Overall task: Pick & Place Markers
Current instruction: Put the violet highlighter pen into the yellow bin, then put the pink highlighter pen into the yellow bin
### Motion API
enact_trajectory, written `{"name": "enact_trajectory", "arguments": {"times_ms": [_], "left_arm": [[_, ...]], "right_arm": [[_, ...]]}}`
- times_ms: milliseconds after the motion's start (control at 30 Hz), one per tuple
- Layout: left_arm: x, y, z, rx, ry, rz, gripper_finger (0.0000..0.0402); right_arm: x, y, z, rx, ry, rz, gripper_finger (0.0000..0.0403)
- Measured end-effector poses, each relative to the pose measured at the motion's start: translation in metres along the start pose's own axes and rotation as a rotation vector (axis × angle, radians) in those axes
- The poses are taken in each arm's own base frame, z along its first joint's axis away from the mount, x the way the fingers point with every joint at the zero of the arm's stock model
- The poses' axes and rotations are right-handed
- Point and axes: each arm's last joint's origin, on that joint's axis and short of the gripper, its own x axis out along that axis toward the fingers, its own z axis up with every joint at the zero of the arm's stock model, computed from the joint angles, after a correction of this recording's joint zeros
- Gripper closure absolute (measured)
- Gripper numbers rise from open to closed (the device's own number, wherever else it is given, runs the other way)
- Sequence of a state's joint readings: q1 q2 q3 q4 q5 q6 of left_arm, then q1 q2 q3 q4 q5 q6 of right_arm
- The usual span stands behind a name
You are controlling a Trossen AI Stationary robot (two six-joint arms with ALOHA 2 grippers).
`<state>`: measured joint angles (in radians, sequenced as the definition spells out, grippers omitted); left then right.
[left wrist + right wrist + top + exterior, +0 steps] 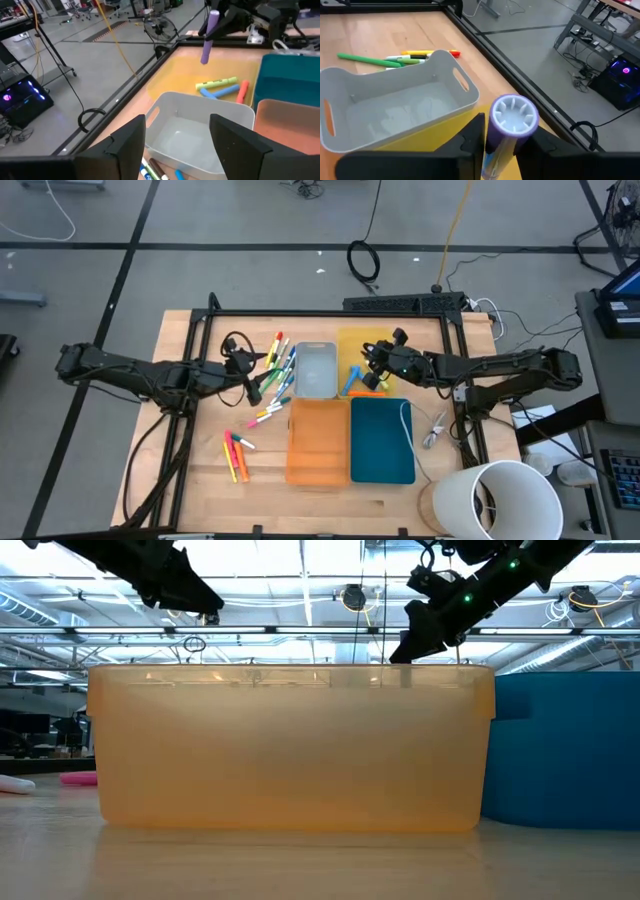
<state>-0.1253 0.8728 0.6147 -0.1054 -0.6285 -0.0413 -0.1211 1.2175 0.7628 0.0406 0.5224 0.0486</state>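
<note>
My right gripper [372,372] is shut on a purple marker [207,37] above the yellow tray [362,342]. A yellow-green [216,83], a blue [220,92] and an orange marker [243,92] lie in that tray. My left gripper [177,145] stands open with nothing between its fingers, left of the grey tray [317,370] and above loose markers [277,360]. More markers [263,417] [235,455] lie flat on the wood to the left of the orange tray [318,440]. My right gripper pinches the purple marker's barrel [495,145] just below its capped upper end [514,116] between the two fingers. The fingers come nearly level from the table's right side and lie across the marker. It hangs almost upright below them, clear of the yellow tray.
A teal tray [382,440] sits beside the orange one near the front. A white cord [408,420] runs over the teal tray. A white cylinder [505,500] stands at the front right corner. A black frame [330,312] borders the table's far edge.
</note>
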Motion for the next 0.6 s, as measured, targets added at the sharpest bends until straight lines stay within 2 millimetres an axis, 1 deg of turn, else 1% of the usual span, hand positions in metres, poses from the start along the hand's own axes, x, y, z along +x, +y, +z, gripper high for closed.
{"name": "enact_trajectory", "arguments": {"times_ms": [400, 600], "left_arm": [[-0.0001, 0.0, 0.0001, 0.0, -0.001, 0.0, 0.0179], [-0.0001, 0.0001, 0.0002, -0.001, -0.001, 0.0, 0.0178]], "right_arm": [[-0.0001, 0.0002, 0.0041, 0.041, -0.038, 0.003, 0.0221], [-0.0001, 0.0003, 0.0042, 0.042, -0.039, 0.003, 0.0199]]}}
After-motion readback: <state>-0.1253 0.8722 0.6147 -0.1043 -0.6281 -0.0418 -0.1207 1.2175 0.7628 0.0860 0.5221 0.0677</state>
